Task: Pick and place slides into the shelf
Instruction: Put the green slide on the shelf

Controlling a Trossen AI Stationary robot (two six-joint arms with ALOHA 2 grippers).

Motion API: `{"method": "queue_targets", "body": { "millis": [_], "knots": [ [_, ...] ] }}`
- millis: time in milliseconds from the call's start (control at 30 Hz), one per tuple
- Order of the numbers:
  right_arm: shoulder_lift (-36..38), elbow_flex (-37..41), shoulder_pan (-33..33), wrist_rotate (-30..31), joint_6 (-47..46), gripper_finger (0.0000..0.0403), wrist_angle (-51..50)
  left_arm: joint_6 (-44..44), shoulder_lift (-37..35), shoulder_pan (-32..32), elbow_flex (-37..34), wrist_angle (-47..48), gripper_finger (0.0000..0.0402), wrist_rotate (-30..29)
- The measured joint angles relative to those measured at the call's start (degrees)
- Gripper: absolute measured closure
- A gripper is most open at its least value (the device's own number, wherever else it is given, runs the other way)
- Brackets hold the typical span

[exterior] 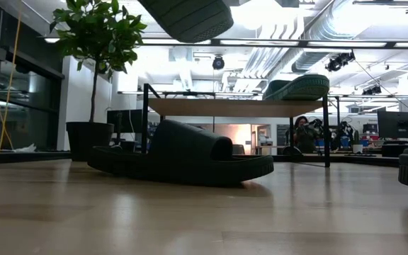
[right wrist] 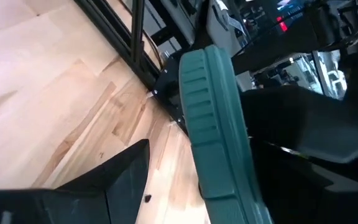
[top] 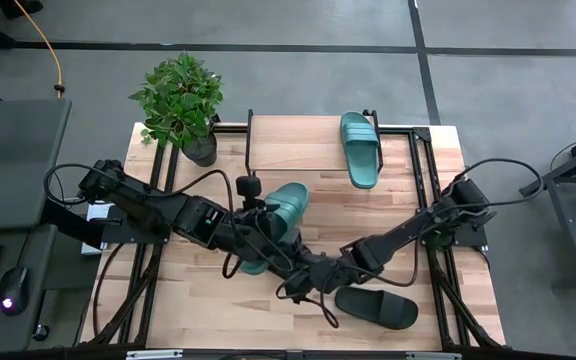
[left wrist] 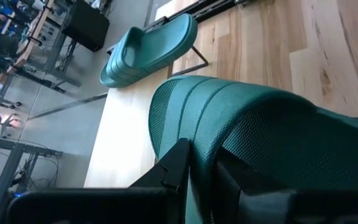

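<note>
A grey concrete floor [top: 298, 75] crossed by dark seams surrounds the light wooden plank tabletop [top: 208, 300], a leafy green potted plant [top: 180, 100] stands at its corner, and bright ceiling lights [exterior: 261, 14] glare above exposed silver ducts [exterior: 331, 32].

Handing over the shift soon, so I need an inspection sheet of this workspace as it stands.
Surface: wood table.
Job's things: one teal slide on the shelf; a second teal slide held up; a black slide flat on the table; fourth not clearly seen.
Clutter: potted plant at the back-left corner.
Claws: left claw shut on the second teal slide; right claw open beside it.
Cables: black leads looped mid-table.
Surroundings: grey floor, desk left.
</note>
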State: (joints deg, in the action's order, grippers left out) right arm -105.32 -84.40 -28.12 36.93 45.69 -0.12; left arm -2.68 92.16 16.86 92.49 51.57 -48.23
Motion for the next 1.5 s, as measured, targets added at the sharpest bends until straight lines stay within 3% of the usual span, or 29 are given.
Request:
{"method": "queue_targets", "body": {
  "millis": [267, 867, 1500],
  "knots": [
    [-3.6, 0.0, 0.0, 3.3, 5.8, 0.0137, 7.0, -0.8, 0.0, 0.0, 0.0, -0.4, 0.0365, 0.2],
    [-3.6, 0.0, -0.5, 6.2, 5.1, 0.0144, 8.1, -1.1, 0.0, -3.0, 0.0, -0.6, 0.0365, 1.9],
    [-3.6, 0.0, -0.6, 6.1, 2.7, 0.0144, 7.7, -4.4, -0.3, -2.9, 0.0, -0.5, 0.0365, -4.9]
  ]
}}
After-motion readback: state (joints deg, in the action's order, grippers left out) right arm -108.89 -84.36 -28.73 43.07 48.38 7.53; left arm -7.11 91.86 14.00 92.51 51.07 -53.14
